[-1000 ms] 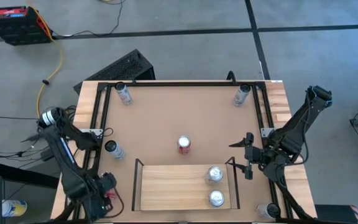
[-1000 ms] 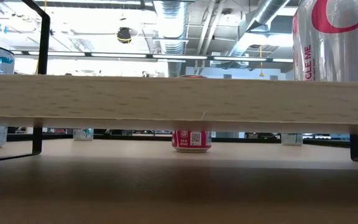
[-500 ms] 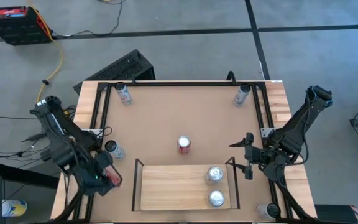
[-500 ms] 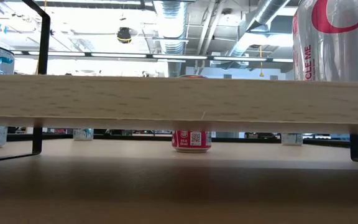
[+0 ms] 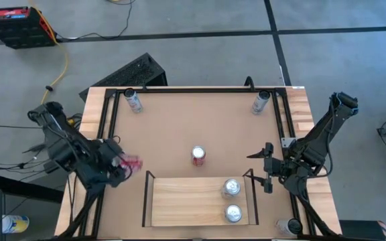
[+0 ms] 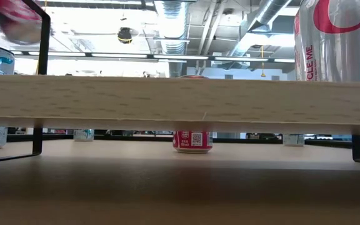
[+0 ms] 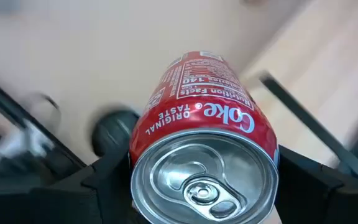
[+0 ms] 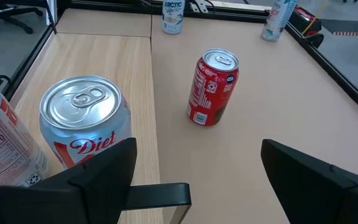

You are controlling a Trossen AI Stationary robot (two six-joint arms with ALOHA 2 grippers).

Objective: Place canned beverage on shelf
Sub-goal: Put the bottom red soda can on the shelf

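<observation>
My left fingers (image 7: 204,186) hold a red can (image 5: 131,163) on its side just left of the shelf (image 5: 179,201), my right fingers (image 5: 268,167) wait wide open off to the right, and next I should stand the can up on the bare wood.

Moved: left pincer (image 5: 127,165), from the lower left corner of the high view up and rightward, now over the desk (image 5: 200,120) left of centre, near the shelf's (image 5: 186,204) left rail. Carried along, clamped between the fingers: red Coke can (image 7: 202,143), lying tilted. Newly visible in the low view: a blurred red can (image 6: 14,19) at the upper left corner.
</observation>
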